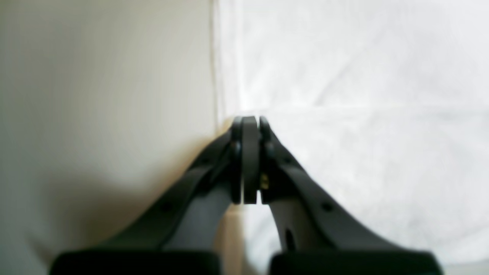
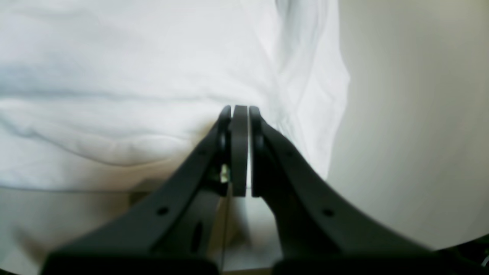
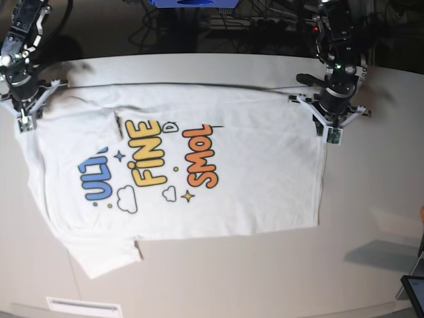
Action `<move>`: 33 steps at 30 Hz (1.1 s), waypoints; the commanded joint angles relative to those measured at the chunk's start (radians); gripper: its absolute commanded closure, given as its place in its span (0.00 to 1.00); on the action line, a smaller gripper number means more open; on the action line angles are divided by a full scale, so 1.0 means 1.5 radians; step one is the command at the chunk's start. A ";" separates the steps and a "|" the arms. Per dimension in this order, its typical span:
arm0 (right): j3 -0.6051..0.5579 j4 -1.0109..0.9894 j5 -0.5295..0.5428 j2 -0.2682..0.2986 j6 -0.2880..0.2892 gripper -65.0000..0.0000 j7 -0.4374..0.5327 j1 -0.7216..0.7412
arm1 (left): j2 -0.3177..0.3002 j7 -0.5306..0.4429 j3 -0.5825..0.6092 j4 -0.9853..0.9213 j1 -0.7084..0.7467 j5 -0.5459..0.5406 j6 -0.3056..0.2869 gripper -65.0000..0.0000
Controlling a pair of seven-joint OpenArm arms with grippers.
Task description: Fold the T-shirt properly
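The T-shirt (image 3: 258,179) is held up off the table at its far side by my two grippers, with its colourful print facing up. One sleeve (image 3: 99,255) lies at the front left, and a folded-over bit sits by the print at the upper left. My left gripper (image 3: 330,118) stands at the shirt's right edge. In the left wrist view, the left gripper (image 1: 250,119) is shut, its tips at the edge of the white cloth (image 1: 363,114). My right gripper (image 3: 25,106) is at the shirt's far-left corner. In the right wrist view, the right gripper (image 2: 240,109) is shut into the bunched cloth (image 2: 114,76).
The pale table (image 3: 265,278) reaches out around the shirt on all sides. A dark flat device (image 3: 414,291) sits at the front right corner. A white label (image 3: 83,307) lies at the front edge. Cables (image 3: 265,26) run behind the table.
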 commanded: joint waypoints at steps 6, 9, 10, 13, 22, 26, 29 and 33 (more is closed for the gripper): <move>0.004 -0.036 0.003 0.009 -0.003 0.99 0.042 0.006 | -0.005 -0.068 0.001 -0.116 0.008 0.009 0.004 1.00; 0.004 -0.049 0.003 0.010 -0.003 0.99 0.046 0.001 | -0.007 -0.090 0.001 -0.137 0.012 0.016 0.004 1.00; 0.004 -0.049 0.003 0.010 -0.003 0.99 0.045 0.000 | -0.008 -0.096 0.001 -0.137 0.015 0.016 0.004 1.00; 0.005 -0.049 0.003 0.009 -0.003 0.99 0.043 -0.007 | -0.009 -0.096 -0.013 -0.127 0.024 0.017 0.004 1.00; 0.005 -0.049 0.003 0.005 -0.003 0.99 0.043 -0.028 | -0.010 -0.094 -0.089 -0.094 0.035 0.019 0.002 1.00; 0.001 -0.048 0.003 0.005 -0.003 0.99 0.043 -0.026 | -0.020 -0.094 -0.087 -0.086 0.033 0.019 0.002 1.00; -0.001 -0.046 0.003 0.005 -0.003 0.99 0.042 -0.025 | -0.021 -0.094 -0.085 -0.085 0.030 0.019 0.002 1.00; 0.002 -0.046 0.003 0.005 -0.003 0.99 0.021 -0.024 | -0.021 -0.085 -0.082 -0.081 0.014 0.019 0.002 1.00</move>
